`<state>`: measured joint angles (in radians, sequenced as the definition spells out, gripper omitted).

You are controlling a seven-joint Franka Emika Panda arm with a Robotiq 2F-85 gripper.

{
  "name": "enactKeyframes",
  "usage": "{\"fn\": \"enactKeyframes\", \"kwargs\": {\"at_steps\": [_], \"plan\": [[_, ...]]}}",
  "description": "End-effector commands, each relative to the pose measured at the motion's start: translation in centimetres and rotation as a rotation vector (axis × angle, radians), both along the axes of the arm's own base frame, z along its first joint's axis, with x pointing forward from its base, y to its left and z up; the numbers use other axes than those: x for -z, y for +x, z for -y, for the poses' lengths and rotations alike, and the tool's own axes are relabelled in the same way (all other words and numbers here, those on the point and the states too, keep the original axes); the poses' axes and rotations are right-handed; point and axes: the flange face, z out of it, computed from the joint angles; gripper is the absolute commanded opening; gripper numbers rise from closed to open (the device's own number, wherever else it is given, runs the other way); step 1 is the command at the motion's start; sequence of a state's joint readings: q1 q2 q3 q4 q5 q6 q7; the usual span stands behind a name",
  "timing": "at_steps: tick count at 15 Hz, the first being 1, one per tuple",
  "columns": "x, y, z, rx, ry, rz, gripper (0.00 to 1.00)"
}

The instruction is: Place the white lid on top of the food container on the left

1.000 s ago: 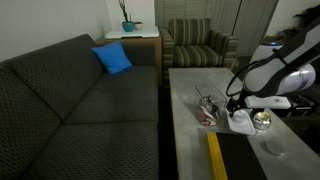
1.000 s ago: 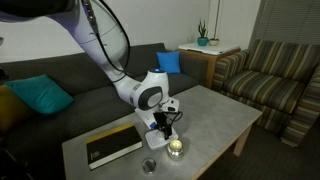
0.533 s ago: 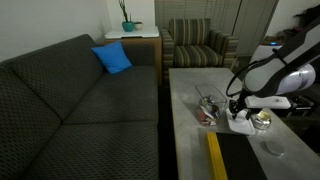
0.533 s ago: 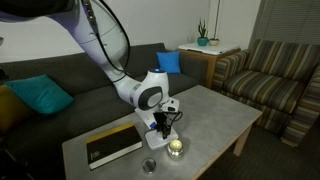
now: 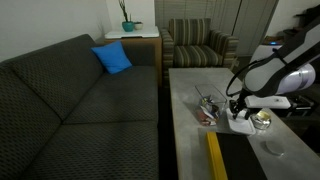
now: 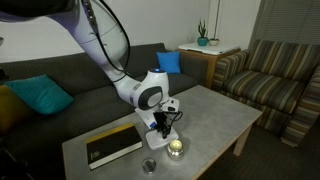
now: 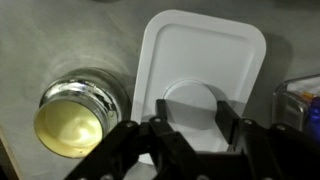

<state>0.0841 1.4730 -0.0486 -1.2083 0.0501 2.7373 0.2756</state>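
Note:
The white lid (image 7: 200, 55) lies flat on the grey table, seen from above in the wrist view. My gripper (image 7: 194, 112) is low over its near end, closed on a round raised patch on the lid, with one finger on each side. In an exterior view the lid (image 5: 241, 123) sits under the gripper (image 5: 237, 108). The clear food container with reddish contents (image 5: 207, 110) stands just beside the lid; its corner shows at the right edge of the wrist view (image 7: 300, 100). In an exterior view the gripper (image 6: 160, 125) hides part of the lid.
A round silver jar with yellowish contents (image 7: 75, 115) stands beside the lid, also seen in both exterior views (image 5: 262, 120) (image 6: 176, 148). A small grey disc (image 5: 272, 148) and a black book with a yellow edge (image 6: 112, 143) lie nearby. A dark sofa (image 5: 80, 100) runs alongside the table.

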Motion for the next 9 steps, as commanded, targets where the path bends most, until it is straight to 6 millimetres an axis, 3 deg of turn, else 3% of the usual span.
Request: {"fn": "enactKeyframes", "kwargs": {"at_steps": [1, 9], "plan": [[-0.4, 0.5, 0.6, -0.002, 0.001, 0.024, 0.27], [-3.5, 3.6, 2.1, -0.038, -0.098, 0.112, 0.27]]}}
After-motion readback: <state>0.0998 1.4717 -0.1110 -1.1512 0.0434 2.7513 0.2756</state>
